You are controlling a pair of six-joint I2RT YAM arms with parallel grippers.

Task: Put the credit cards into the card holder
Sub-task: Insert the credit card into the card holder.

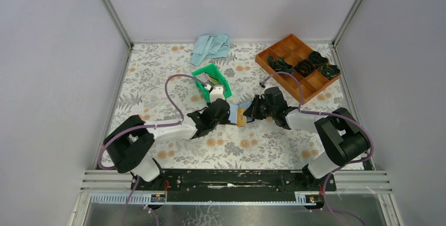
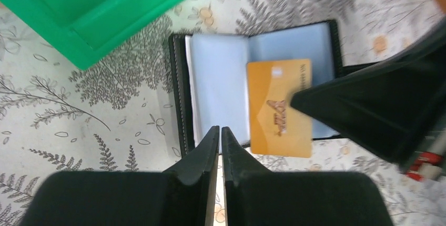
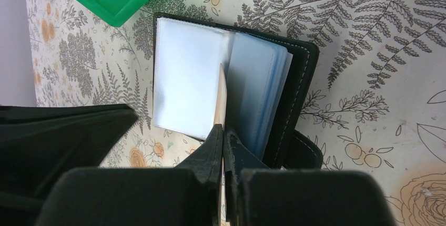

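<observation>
While the right gripper (image 3: 223, 131) pinches the orange credit card (image 2: 279, 108) edge-on between its closed fingertips, the card stands over the open card holder (image 3: 189, 79) at mid-frame, across its right-hand clear sleeves. The left gripper (image 2: 221, 131), fingers almost pressed together, sits at the holder's lower edge; whether it nips a sleeve is unclear. A green bin (image 2: 105, 5) fills the upper left.

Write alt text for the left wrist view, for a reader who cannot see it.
An orange credit card lies over the right page of the open black card holder, with the right hand at its edge. The left hand, almost closed, points at the holder's near edge; a green bin is at top left.
</observation>
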